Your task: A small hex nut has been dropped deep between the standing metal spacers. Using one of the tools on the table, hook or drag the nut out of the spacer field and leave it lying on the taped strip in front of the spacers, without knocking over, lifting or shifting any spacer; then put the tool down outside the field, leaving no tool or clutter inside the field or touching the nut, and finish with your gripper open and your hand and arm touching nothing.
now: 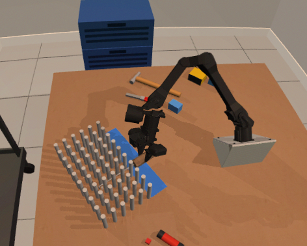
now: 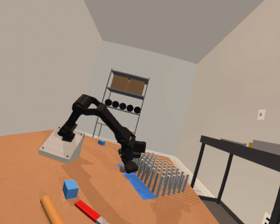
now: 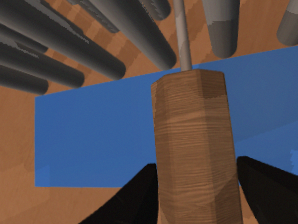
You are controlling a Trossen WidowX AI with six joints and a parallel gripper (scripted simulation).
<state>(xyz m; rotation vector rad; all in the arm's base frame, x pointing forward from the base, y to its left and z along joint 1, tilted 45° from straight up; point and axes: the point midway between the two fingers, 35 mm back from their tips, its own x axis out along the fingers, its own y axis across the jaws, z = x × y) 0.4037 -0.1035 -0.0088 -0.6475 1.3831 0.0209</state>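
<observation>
We see the gripper (image 1: pixel 149 155) clamped on a wooden-handled tool (image 3: pixel 196 150), its thin shaft apparently pointing lengthwise into the spacers (image 1: pixel 100 163).

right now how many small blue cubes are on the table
3 small blue cubes: one beside the wooden hammer handle; one mostly hidden behind the black arm, by the yellow block; one far off past the grey arm base. More may be hidden.
</observation>
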